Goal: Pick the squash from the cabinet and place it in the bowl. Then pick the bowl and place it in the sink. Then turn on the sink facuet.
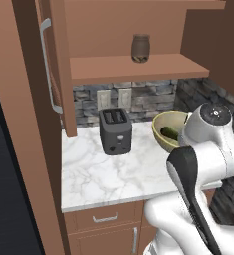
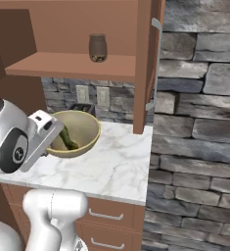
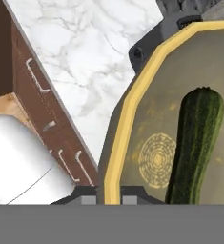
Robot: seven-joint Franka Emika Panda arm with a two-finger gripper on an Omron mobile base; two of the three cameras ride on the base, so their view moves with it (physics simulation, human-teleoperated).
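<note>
The yellowish-tan bowl (image 1: 164,134) (image 2: 82,132) (image 3: 147,143) is at the right of the marble counter, leaning a little. The dark green squash (image 3: 197,143) (image 2: 67,139) (image 1: 170,132) lies inside it. My gripper (image 3: 108,196) is at the bowl's near rim, one finger inside and one outside, shut on the rim. My white hand (image 2: 42,131) covers that side of the bowl. The reddish-brown cabinet (image 1: 138,67) stands open above, its door with the silver bar handle (image 1: 48,64) swung out. Sink and faucet are out of view.
A brown glass jar (image 1: 141,48) (image 2: 97,47) stands on the cabinet shelf. A dark toaster (image 1: 115,130) sits left of the bowl, close to it. Drawers (image 1: 106,217) lie under the counter edge. A stone wall (image 2: 199,122) closes the right side.
</note>
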